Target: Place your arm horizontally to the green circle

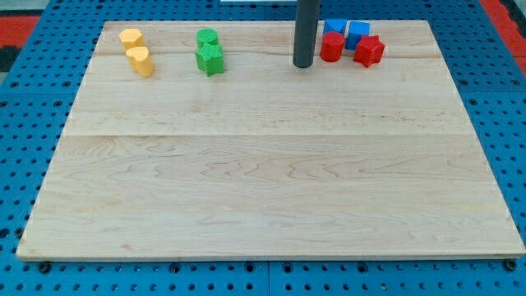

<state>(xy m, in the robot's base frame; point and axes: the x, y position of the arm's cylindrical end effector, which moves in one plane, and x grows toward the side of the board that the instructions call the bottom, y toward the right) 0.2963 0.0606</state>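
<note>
Hovering with my tip (304,64) bare, holding nothing, far right of the green circle (207,38) at far left-centre, risking nudging the nearby red cylinder (331,47) if drifting right.

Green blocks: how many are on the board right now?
2, both near the view's top, left of my tip: the green circle, and the green star touching just below it. None looks hidden.
</note>
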